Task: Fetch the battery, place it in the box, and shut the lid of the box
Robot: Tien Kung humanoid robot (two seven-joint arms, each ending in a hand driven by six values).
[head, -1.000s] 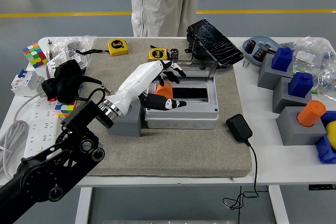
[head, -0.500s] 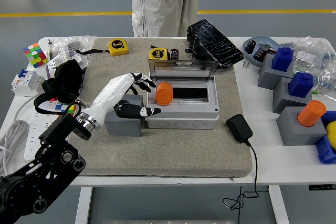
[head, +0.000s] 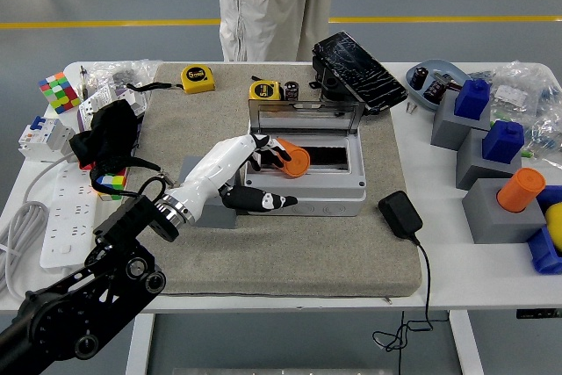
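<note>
Left hand [head: 256, 167] over the near-left corner of the box [head: 303, 169]. Our fingers [head: 274, 153] are spread, fingertips on or right at the orange battery [head: 295, 161], thumb lying low along the box's front rim. It reads as a nudge, not a pinch; contact is hard to confirm from this angle. Right hand not in view.

The battery lies tilted in the open compartment, just beyond the fingertips, one round end face up toward us. It looks not fully seated.

To do this step well:
- push the battery down and away from the fingertips until it lies flat in the dark slot
- keep the thumb off the rim so it doesn't drag the box across the mat [head: 290, 243]
- clear the fingers out before we go for the lid [head: 306, 111]; it stands upright on the far side of the box, behind the fingertips, hinged there by the look of it

Materials:
- battery: short smooth cylinder, likely plastic, so it will roll if tipped
- box: light grey rigid plastic, rectangular, black recess inside
- lid: clear, tinted panel
- mat: coarse grey felt over the white bench [head: 457, 278]; it should grip the box a bit

A person [head: 277, 2] in white stands at the far side, hands not involved.
</note>
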